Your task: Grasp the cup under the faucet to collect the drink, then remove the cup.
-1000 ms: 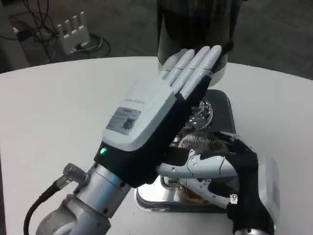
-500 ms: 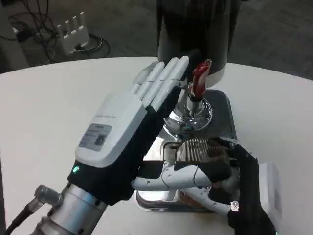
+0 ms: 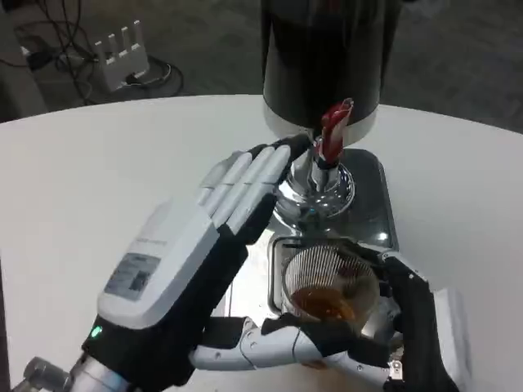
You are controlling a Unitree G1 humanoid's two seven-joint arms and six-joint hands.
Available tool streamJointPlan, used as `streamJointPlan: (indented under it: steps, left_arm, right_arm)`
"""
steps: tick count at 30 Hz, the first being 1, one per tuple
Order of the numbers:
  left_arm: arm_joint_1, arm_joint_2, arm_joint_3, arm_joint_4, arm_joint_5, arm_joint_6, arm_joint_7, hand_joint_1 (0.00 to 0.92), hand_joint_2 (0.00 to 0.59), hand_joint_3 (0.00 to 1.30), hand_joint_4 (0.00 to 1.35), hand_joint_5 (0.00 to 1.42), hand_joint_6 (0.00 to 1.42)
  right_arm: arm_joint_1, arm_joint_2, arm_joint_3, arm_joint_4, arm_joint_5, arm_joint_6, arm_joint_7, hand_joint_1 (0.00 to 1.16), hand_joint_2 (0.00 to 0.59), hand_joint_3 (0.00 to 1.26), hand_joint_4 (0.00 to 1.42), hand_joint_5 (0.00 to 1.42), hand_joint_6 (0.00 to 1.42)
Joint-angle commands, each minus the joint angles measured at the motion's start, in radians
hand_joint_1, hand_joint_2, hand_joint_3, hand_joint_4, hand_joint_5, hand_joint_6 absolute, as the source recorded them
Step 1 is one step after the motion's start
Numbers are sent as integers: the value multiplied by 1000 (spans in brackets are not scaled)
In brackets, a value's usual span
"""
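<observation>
A dark, round drink dispenser [image 3: 323, 61] stands at the far side of the white bench [image 3: 98, 180], and everything else lies in front of it. From its base a shiny faucet [image 3: 317, 186] juts forward, topped by a red lever [image 3: 333, 126] that stands nearly upright. Just in front of the faucet and below its spout is the cup [image 3: 329, 282], a clear ribbed one with a little amber drink pooled in its bottom; it is held above a shiny metal tray [image 3: 377, 184] that reaches back to the dispenser's foot. The right hand [image 3: 413, 322] has hold of the cup: its black and white fingers [image 3: 286, 347] wrap across the cup's near side while the rest of the hand lies against the cup's right side. The left hand [image 3: 196, 261] holds nothing; it is held up in front of the dispenser and to the left of the cup, tilted on edge, its white back to the left, with its straight fingers [image 3: 245, 184] close together and reaching toward the faucet, the tips just beside the faucet's left side. I cannot tell whether they touch it. Beyond the bench's far left edge, well left of the dispenser, a white router and tangled dark cables [image 3: 57, 33] lie on the grey floor [image 3: 458, 57].
</observation>
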Motion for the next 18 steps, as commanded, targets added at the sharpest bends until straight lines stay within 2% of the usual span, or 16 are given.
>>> streamJointPlan:
  steps: [1, 5, 7, 9, 15, 18]
  left_arm:
    - [62, 11, 16, 1, -19, -28, -4, 0, 34, 0, 0, 0, 0]
    - [111, 20, 30, 14, -18, -53, 0, 0, 40, 0, 0, 0, 0]
    - [137, 31, 39, 20, -15, -77, 1, 0, 42, 0, 0, 0, 0]
    - [163, 43, 50, 28, -11, -102, 3, 0, 44, 0, 0, 0, 0]
    - [248, 67, 79, 21, 13, -148, 3, 0, 51, 0, 0, 0, 0]
    - [291, 73, 99, 12, 29, -167, 8, 0, 47, 0, 0, 0, 0]
  right_arm:
    - [29, 37, 22, -66, -2, -26, 9, 949, 76, 905, 988, 1185, 1350]
    - [71, 25, 34, -110, -6, -32, 34, 945, 73, 905, 988, 1176, 1354]
    - [93, 10, 43, -134, -30, -36, 42, 944, 72, 905, 988, 1176, 1355]
    - [113, 12, 47, -151, -26, -37, 49, 942, 71, 905, 988, 1184, 1357]
    - [148, 5, 58, -171, -21, -48, 70, 941, 72, 905, 988, 1188, 1360]
    - [162, -12, 52, -182, -17, -59, 84, 940, 72, 905, 988, 1178, 1362]
